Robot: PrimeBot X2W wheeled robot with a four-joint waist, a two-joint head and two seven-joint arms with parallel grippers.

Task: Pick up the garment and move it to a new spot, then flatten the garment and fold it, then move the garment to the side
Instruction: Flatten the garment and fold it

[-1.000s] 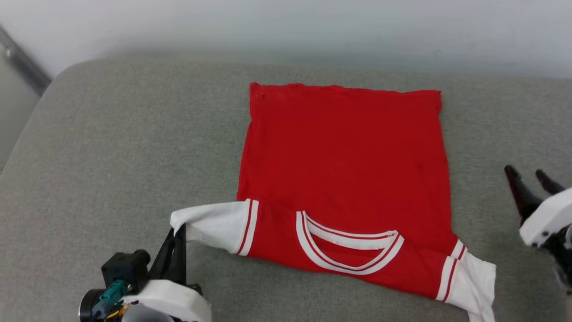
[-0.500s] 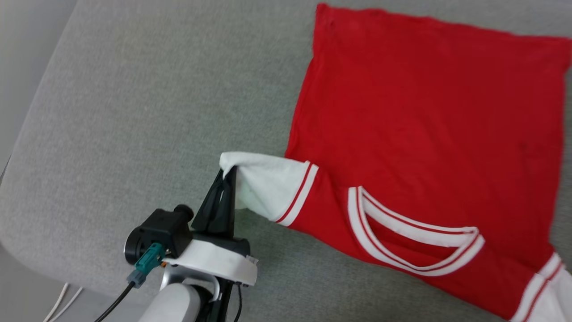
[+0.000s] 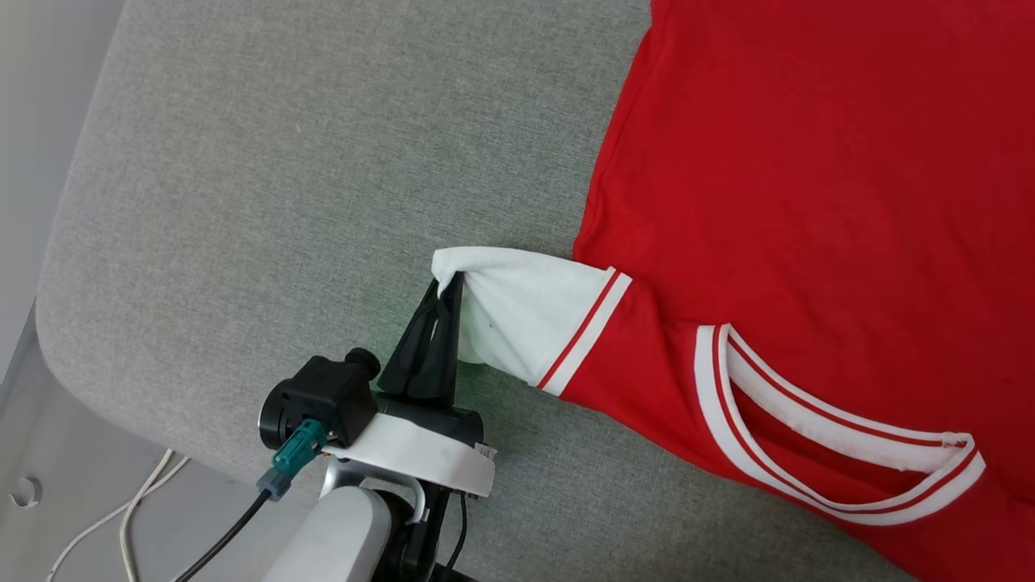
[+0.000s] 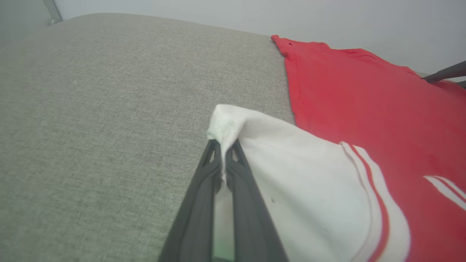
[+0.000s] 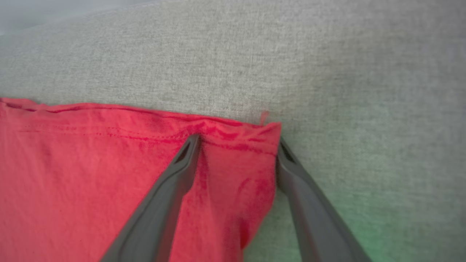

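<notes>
**A:** What is different from a second ago?

**B:** Mostly the head camera. It has swung towards the robot's left, so the garment (image 3: 808, 202) now runs off the right edge of that view. The garment itself has not travelled. It lies spread on the grey cushion (image 3: 283, 202), plain red side up, collar (image 3: 817, 465) nearest the robot.

**A:** And the arms?

**B:** The left end effector (image 3: 447, 289) is clamped on the tip of the white sleeve (image 3: 525, 311), as it was, and the sleeve is still tented up off the cushion. The bigger change is the right end effector (image 5: 238, 142). A second ago it hung well apart from the cloth, off to the right. Now its wrist view has it down at a hem corner (image 5: 269, 127), with one finger over the red cloth and the other just at the cloth's edge.

**A:** Has it gripped?

**B:** Not yet. The gap is wide and nothing is pinched.

**A:** So where does that leave the task?

**B:** I judge this the start of the pick-up: one hold is made and the second is lined up. Once the right closes on that corner, both arms can lift and carry. Flattening, folding and setting aside are all to come. The risk is the thin hem slipping out as the fingers close.
</notes>
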